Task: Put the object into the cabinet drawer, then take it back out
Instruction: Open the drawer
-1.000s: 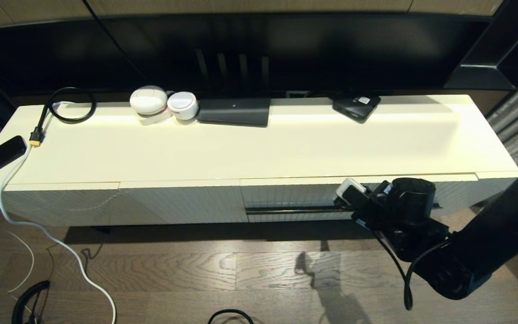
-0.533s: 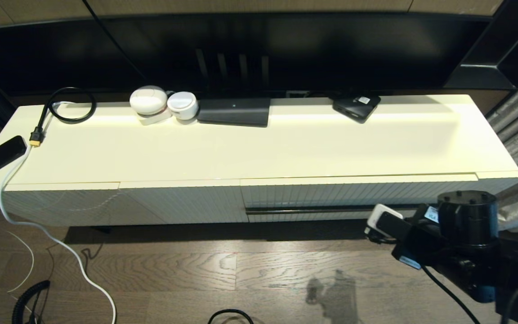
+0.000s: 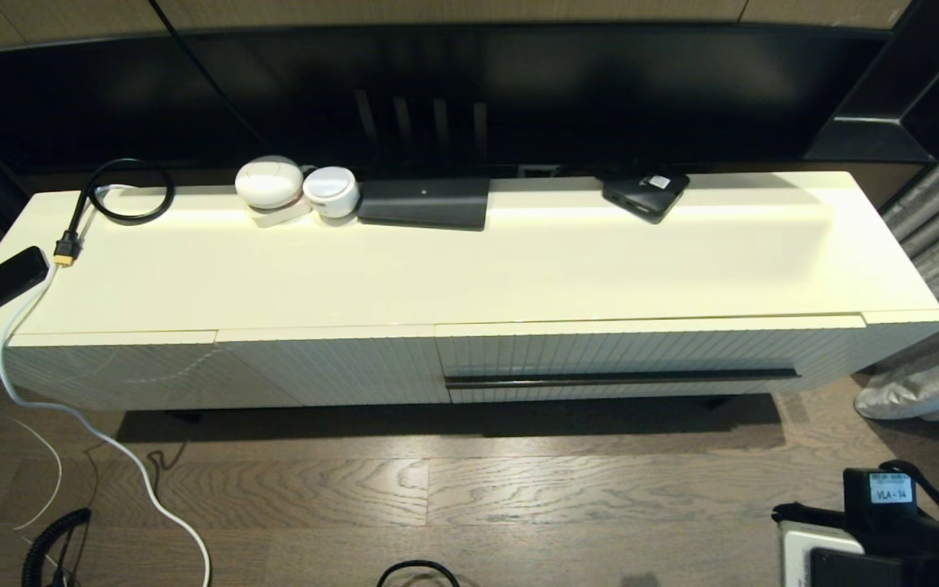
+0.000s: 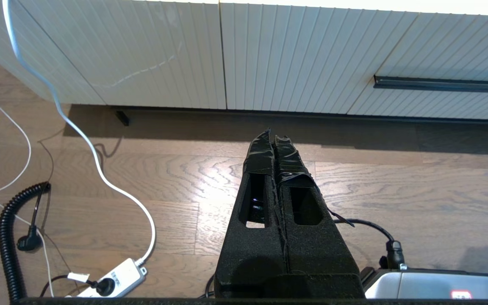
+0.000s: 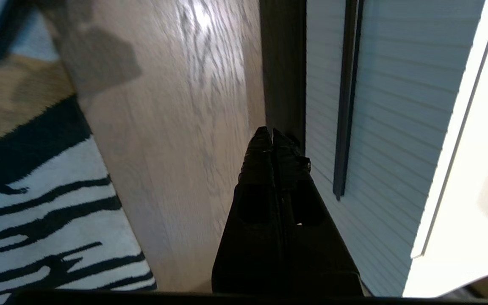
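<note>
A long cream cabinet [image 3: 469, 269] stands on wood flooring [image 3: 437, 489] beneath a dark recess [image 3: 469, 90].

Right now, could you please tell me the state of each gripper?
Left gripper: shut, holding nothing, parked above the floor.
Right gripper: shut, holding nothing, near the cabinet drawer.
</note>
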